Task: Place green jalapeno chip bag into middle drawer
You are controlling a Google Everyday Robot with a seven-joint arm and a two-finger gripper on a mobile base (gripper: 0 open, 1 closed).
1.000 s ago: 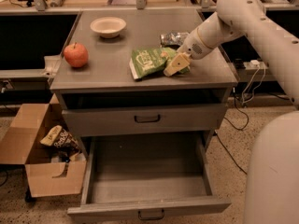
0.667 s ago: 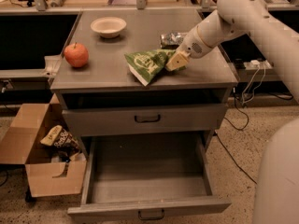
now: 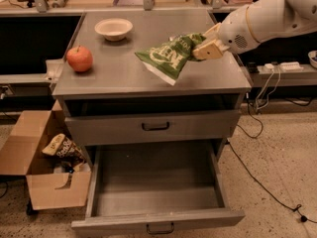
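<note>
the gripper [image 3: 205, 47] is clamping the green jalapeno chip bag [image 3: 168, 58] by one end, dangling it over the cabinet top [image 3: 119, 73], probably for carrying it past the edge to the open middle drawer [image 3: 156, 182] below.

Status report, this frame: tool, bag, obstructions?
Tool over cabinet top's right side, shut on green jalapeno chip bag. Bag not yet in drawer. Below, middle drawer open; apple and white bowl sit apart from bag.
</note>
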